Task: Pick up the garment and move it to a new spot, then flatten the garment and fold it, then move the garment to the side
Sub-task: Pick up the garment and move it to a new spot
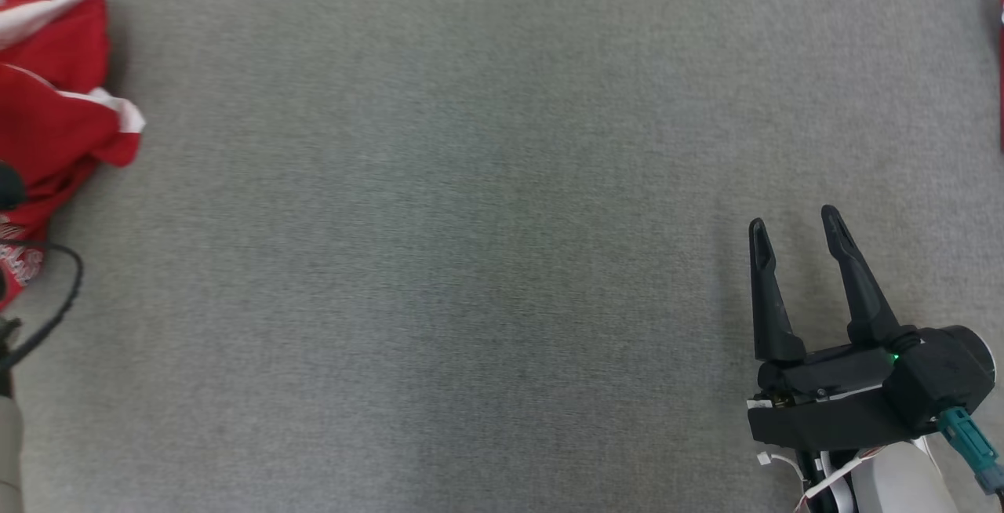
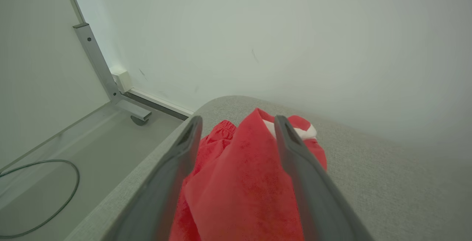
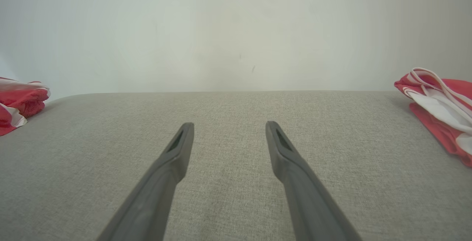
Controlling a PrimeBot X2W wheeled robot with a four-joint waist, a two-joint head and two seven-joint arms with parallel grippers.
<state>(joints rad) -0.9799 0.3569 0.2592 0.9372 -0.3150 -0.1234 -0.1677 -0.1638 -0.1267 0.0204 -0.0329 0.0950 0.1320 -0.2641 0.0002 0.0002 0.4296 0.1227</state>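
At table [image 1: 502, 262] left edge: crumpled garment [image 1: 55, 121], pickup pending.
Left jaws: wide over it; must close.
Right jaws: wide, empty.

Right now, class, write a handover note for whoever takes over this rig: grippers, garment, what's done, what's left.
Left gripper: open, poised over the crumpled red garment at the left edge of the grey surface, not gripping.
Right gripper: open, empty, above bare surface.
A second red-and-white garment lies at the right edge.
Done: nothing evident.
Left: pick up, move, flatten, fold, set aside.
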